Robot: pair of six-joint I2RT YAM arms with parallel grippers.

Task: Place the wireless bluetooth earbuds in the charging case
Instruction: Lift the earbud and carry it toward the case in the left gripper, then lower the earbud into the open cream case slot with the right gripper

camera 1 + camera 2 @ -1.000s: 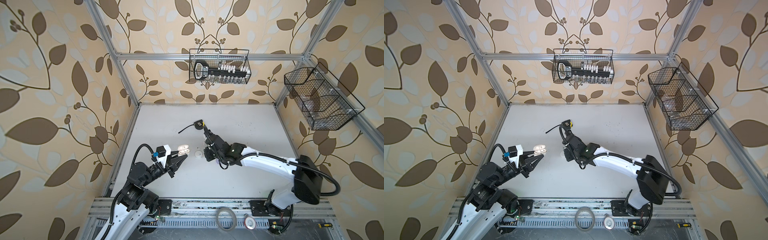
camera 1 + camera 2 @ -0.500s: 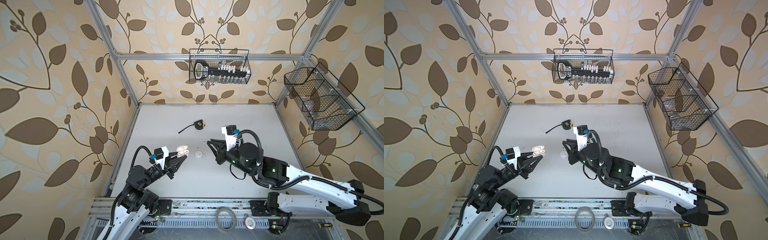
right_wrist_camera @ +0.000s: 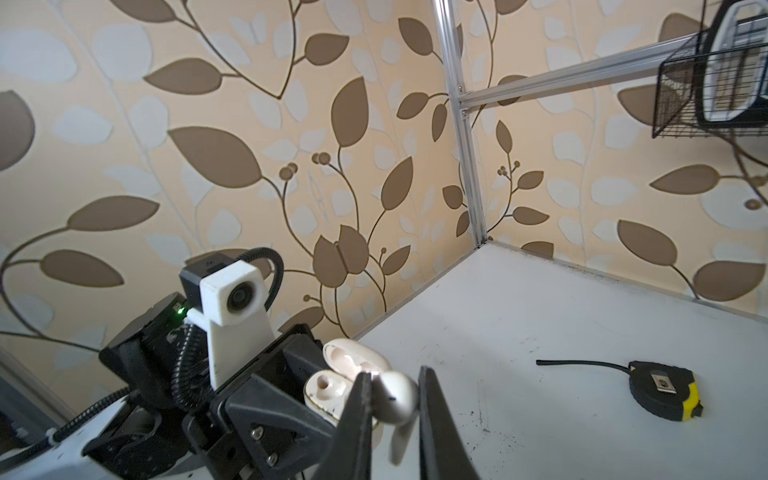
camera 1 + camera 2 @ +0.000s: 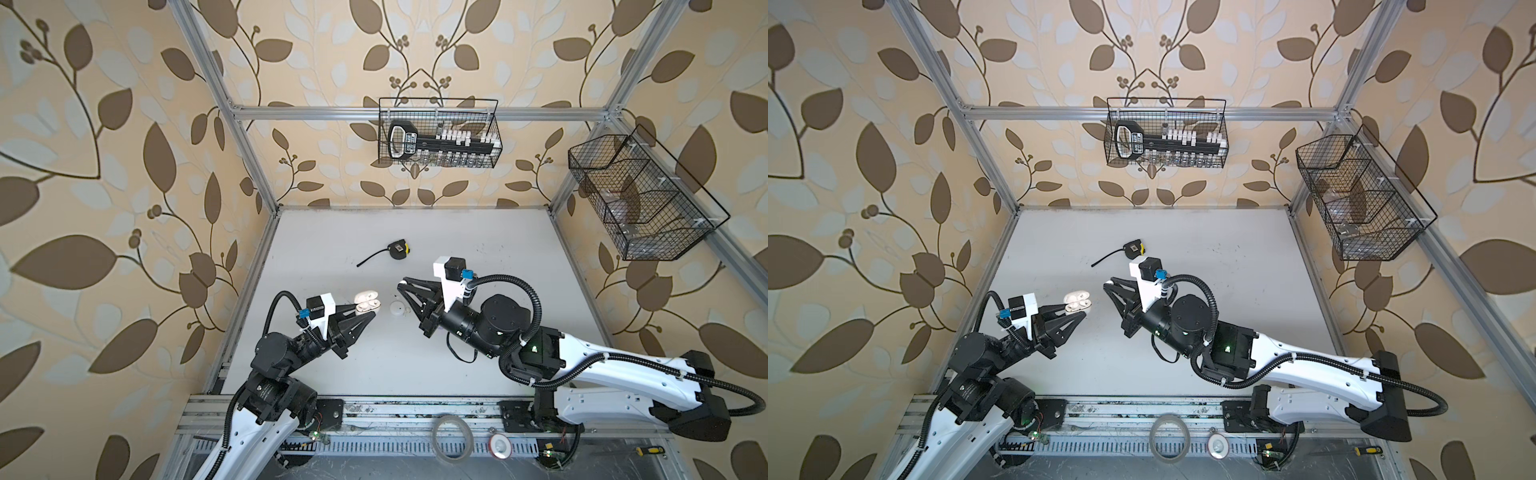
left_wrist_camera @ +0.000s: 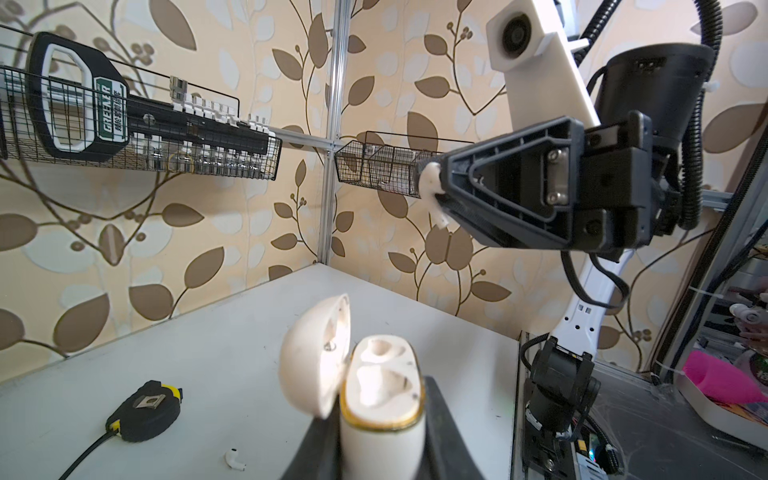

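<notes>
Right gripper (image 3: 393, 376) pinches an earbud (image 3: 397, 399), stem down. Left gripper (image 4: 365, 311) clamps the open case (image 4: 368, 306), at its 8 o'clock in a top view. Mid-carry I reckon, next up is lining the bud over a socket

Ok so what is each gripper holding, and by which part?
Left gripper grips the open case by its base. Right gripper pinches an earbud by its head, stem free.
</notes>
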